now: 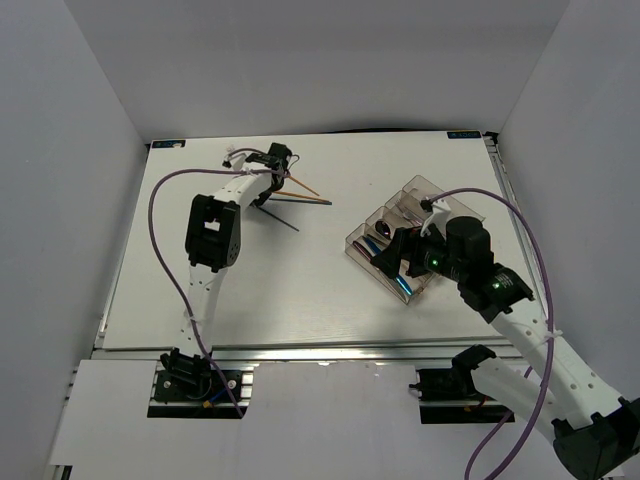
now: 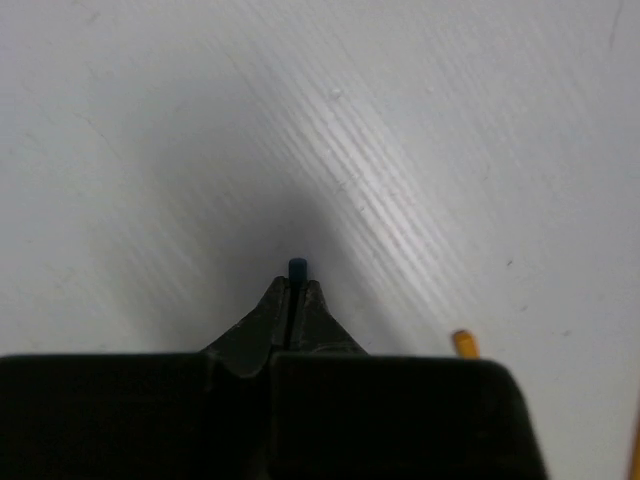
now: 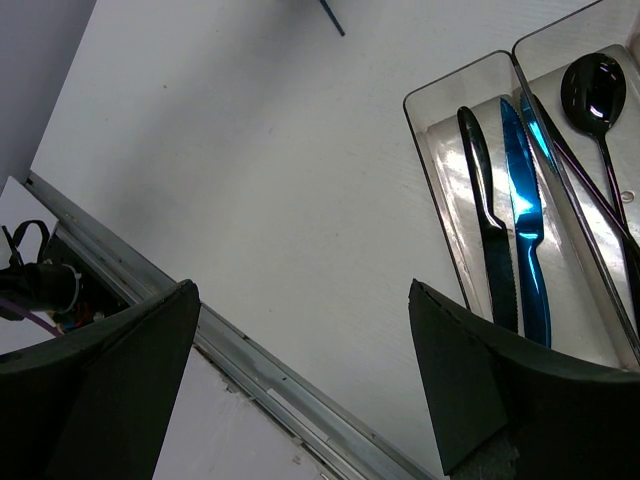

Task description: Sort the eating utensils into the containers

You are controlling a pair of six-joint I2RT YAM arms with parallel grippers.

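Tray sat angled, right of centre on the table. In one compartment a knife lay left of a second knife. A spoon lay in the next compartment to the right. Chopsticks lay far-left, beside the left gripper. A slim piece sat between its fingers.

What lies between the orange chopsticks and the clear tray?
Nothing: the top external view shows only bare table between the orange chopsticks and the clear tray.
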